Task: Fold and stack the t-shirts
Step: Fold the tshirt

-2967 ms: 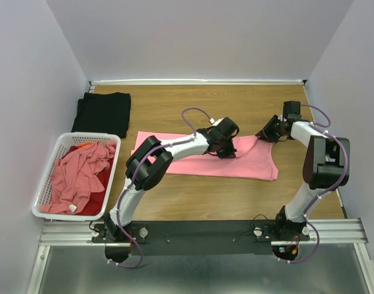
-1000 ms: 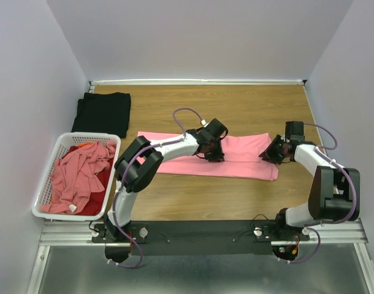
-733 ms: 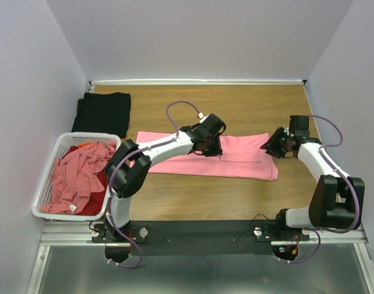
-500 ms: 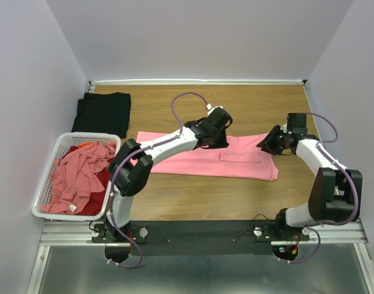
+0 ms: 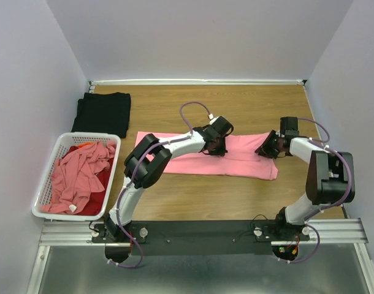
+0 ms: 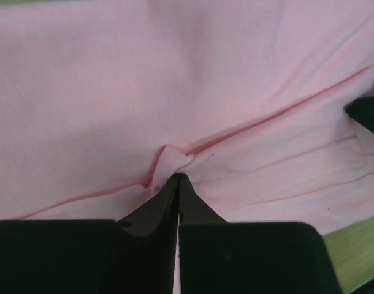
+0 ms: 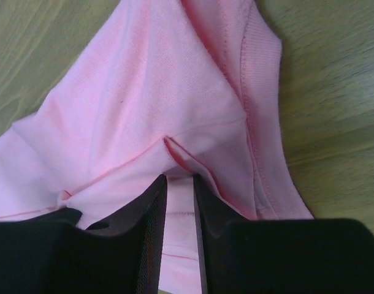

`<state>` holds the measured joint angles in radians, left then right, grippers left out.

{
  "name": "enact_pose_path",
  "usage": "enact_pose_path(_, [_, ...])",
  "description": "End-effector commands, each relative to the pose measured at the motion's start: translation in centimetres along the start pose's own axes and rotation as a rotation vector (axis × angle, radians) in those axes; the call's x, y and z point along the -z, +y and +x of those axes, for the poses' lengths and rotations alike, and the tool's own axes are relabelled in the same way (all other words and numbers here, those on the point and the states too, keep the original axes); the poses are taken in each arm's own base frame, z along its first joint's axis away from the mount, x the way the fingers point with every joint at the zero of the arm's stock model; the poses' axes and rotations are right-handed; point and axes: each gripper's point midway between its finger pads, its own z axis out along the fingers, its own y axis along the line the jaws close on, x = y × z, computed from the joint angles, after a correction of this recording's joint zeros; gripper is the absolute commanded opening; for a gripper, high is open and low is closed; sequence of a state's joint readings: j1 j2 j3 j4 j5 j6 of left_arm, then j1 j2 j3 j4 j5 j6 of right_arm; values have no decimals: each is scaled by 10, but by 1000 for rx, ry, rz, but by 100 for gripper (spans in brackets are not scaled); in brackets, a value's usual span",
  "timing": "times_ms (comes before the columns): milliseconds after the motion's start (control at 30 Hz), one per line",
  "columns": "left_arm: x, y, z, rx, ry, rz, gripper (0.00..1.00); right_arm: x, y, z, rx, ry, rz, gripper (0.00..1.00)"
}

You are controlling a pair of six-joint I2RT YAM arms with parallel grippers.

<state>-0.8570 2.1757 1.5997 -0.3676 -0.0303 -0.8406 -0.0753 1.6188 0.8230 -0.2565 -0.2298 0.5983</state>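
Note:
A salmon-pink t-shirt lies folded into a long band across the middle of the table. My left gripper rests on the middle of its width, near the centre. In the left wrist view the left gripper is shut, with a small tuck of the pink t-shirt pinched at its tips. My right gripper sits on the shirt's right end. In the right wrist view the right gripper shows a narrow gap, its fingers pressed on the pink t-shirt astride a fold.
A folded black t-shirt lies at the back left. The white slatted basket at the left holds crumpled pink and red t-shirts. Walls close the table on three sides. Bare wood shows in front of the pink shirt.
The left gripper has come slightly nearer along the shirt and is still shut. The right gripper has moved in onto the shirt's right end, its jaws still slightly apart.

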Motion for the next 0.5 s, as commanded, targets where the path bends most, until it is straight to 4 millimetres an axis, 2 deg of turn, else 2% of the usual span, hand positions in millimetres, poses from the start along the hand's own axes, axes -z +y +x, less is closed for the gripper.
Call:
enact_pose_path(0, [-5, 41, -1, -6, -16, -117, 10, 1, -29, -4, 4, -78, 132, 32])
enact_pose_path(67, [6, 33, -9, -8, -41, -96, 14, 6, -26, -4, 9, -81, 116, 33])
enact_pose_path(100, [17, 26, -17, -8, -62, -79, 17, 12, -20, -8, 16, -99, 98, 34])
enact_pose_path(167, [33, 20, -30, -19, -100, -73, 27, 23, -10, -11, 36, -100, 80, 36])
enact_pose_path(200, [50, 14, -45, -19, -150, -69, 29, 27, -4, -11, 58, -101, 73, 39])
enact_pose_path(233, [60, 13, -52, -33, -177, -72, 32, 36, 3, -13, 75, -118, 61, 40])
enact_pose_path(267, [69, 15, -58, -41, -195, -84, 36, 41, 5, -8, 87, -102, 70, 42])
enact_pose_path(300, [88, 16, -72, -51, -250, -99, 38, 49, 15, -9, 113, -119, 64, 50])
enact_pose_path(333, [95, 22, -75, -57, -262, -120, 43, 52, 16, 1, 123, -93, 80, 54])
enact_pose_path(400, [116, 33, -87, -55, -305, -144, 44, 57, 20, 12, 134, -79, 93, 58])
enact_pose_path(433, [117, 55, -89, -43, -311, -194, 45, 57, 23, 21, 136, -71, 100, 59])
enact_pose_path(467, [120, 69, -90, -52, -312, -222, 49, 62, 25, 27, 135, -70, 99, 59])
